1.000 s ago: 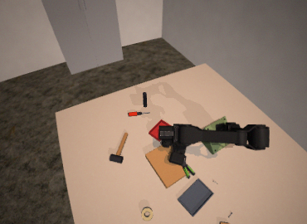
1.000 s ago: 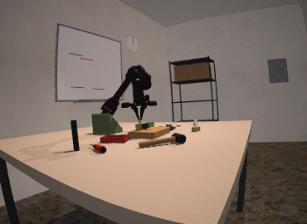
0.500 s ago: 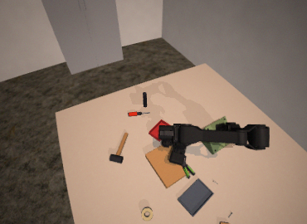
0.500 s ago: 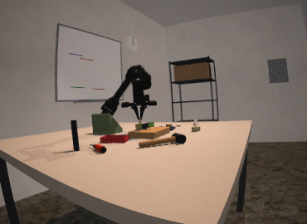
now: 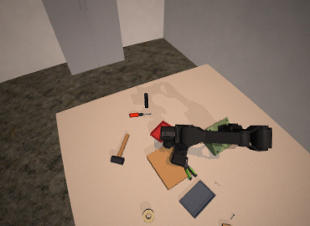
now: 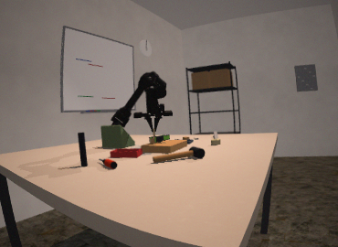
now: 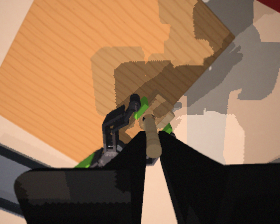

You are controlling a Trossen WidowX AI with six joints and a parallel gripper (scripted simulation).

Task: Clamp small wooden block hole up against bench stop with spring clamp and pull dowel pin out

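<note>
My gripper [image 6: 154,130] [image 7: 151,137] points down and is shut on the dowel pin [image 7: 152,145] [image 6: 153,135], over the board's edge. The pin's lower end is over the small wooden block [image 7: 164,119]. A dark spot like a hole shows beside that end; whether the pin is fully clear of the block I cannot tell. The spring clamp [image 7: 111,131] [image 5: 190,172] [image 6: 165,137], black with green pads and handles, has a pad on either side of the wooden pieces at the edge of the board [image 7: 81,55] [image 5: 165,169] [image 6: 160,148]. The bench stop is hard to tell from the block.
A red tray [image 5: 157,130] [image 6: 126,153] and a green wedge-like block [image 5: 215,146] [image 6: 114,136] are beside the board. A blue-grey tray [image 5: 197,198] lies near the clamp handles. A hammer [image 5: 123,146], a screwdriver [image 5: 134,115], a black upright piece [image 5: 146,100] and a ring [image 5: 148,215] are farther off.
</note>
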